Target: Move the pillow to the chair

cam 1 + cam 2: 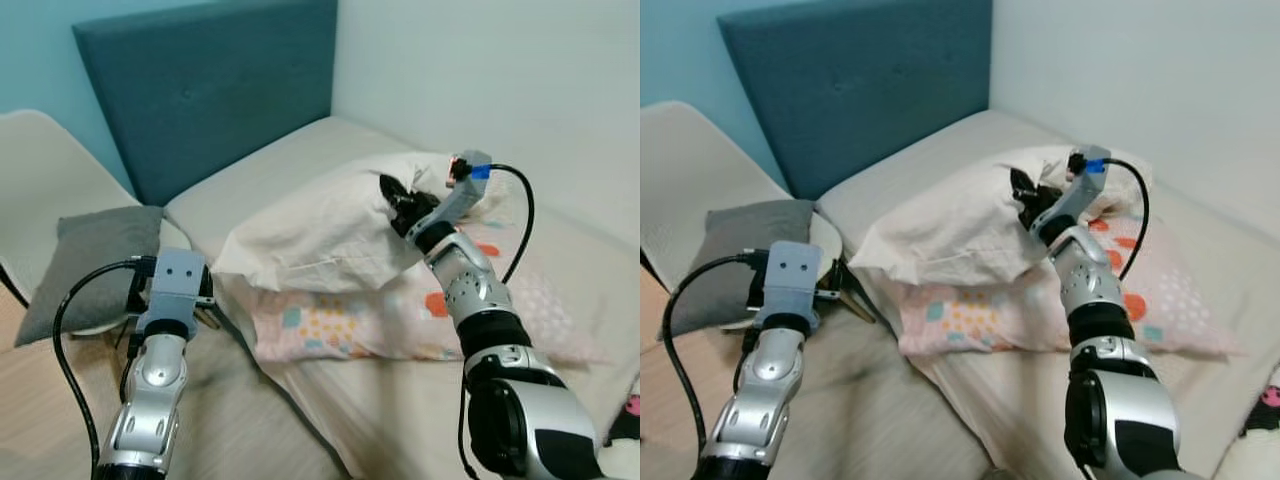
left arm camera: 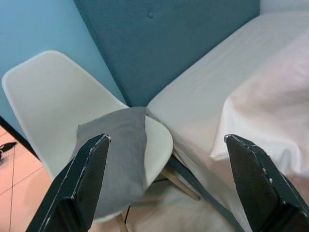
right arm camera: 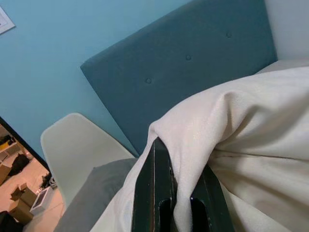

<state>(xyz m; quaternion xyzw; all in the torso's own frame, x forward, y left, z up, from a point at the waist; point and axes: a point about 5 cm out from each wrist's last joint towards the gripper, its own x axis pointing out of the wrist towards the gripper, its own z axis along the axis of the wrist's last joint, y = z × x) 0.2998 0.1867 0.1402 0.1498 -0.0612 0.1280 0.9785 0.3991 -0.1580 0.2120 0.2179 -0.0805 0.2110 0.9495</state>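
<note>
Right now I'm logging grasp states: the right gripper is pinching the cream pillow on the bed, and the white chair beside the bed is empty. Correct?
One detail is wrong: the white chair is not empty; a grey cushion lies on its seat, as the left wrist view shows. The right gripper is indeed pinching the cream pillow on the bed.

Cream pillow (image 1: 320, 230) of soft, matt, creased cloth, over a printed cotton-like pillow (image 1: 400, 320). Chair (image 2: 53, 121) of smooth white plastic with pale wooden legs, holding a grey woven cushion (image 1: 90, 265). Headboard (image 1: 210, 90) of buttoned teal fabric. Arms of brushed silver metal.
</note>
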